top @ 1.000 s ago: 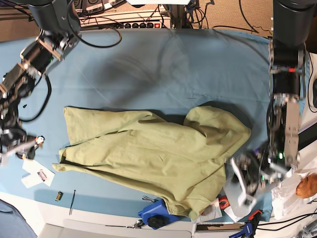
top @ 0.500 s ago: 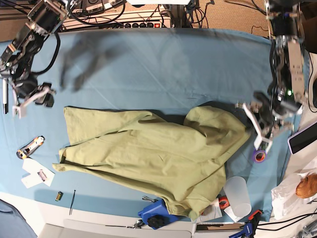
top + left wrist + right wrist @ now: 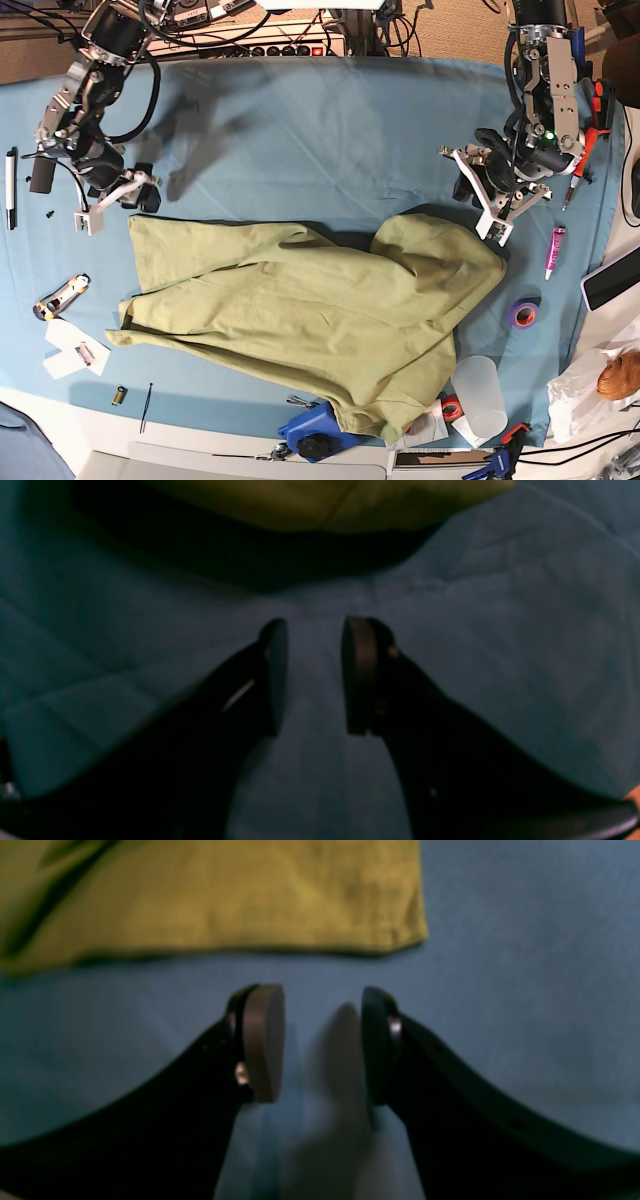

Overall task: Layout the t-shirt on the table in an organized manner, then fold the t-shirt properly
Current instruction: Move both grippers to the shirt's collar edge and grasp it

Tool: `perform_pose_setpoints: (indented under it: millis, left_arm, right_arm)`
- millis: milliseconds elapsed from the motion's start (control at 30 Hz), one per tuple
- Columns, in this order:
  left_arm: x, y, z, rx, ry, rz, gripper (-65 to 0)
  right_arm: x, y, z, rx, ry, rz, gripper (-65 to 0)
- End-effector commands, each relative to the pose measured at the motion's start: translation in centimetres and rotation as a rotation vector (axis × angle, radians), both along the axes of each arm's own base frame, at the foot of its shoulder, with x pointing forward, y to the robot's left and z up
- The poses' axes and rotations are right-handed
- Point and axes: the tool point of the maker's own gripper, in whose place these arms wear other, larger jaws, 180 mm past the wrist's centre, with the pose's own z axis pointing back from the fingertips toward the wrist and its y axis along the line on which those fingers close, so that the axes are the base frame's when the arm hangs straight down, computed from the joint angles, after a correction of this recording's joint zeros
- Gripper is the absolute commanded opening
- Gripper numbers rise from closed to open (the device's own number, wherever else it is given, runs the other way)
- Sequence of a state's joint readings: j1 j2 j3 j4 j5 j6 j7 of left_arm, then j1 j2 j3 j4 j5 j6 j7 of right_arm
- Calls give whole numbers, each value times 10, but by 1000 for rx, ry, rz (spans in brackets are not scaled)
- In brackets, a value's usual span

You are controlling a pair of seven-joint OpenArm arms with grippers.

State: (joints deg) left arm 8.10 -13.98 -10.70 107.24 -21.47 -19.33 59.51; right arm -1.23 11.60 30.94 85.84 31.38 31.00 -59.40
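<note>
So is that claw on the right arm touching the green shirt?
Apart. The right wrist view shows blue cloth between the right gripper fingers and the t-shirt edge.

One shirt (image 3: 300, 310) lies on one surface (image 3: 330, 130). Two tools: left tool (image 3: 478, 195), right tool (image 3: 110, 200). Two tape rolls (image 3: 521, 314), one plastic cup (image 3: 478, 394), one black pen (image 3: 11, 186).

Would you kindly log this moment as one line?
t-shirt: crumpled, unfolded | left end effector: open, near shirt edge | right end effector: open, near shirt corner
</note>
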Motion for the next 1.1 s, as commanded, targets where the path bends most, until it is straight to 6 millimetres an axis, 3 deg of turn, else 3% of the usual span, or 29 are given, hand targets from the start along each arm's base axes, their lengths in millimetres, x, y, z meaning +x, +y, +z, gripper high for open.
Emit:
perform_pose_setpoints:
  millis: [0,400,633,700,800,867,1067]
  left_arm:
    - [9,0,12,-8,-51,-3,-472]
    - [10,0,13,-9,-57,-2,-472]
    - [12,-1,15,-16,-73,-1,-472]
    - [14,-2,17,-22,-89,0,-472]
    - [18,-6,23,-60,-123,0,-470]
    - [19,-11,27,-92,-135,-2,-457]
    - [32,-12,38,-162,-212,75,-426]
  right_arm:
    - [11,-10,12,-19,-49,-17,-395]
    - [52,2,-18,217,4,-91,-395]
    - [72,3,-2,231,-57,-94,-396]
    - [79,2,5,222,-79,-92,-440]
    - [87,-1,11,191,-86,-83,-587]
    - [89,-1,13,191,-89,-82,-643]
    - [95,5,27,164,-152,-13,-650]
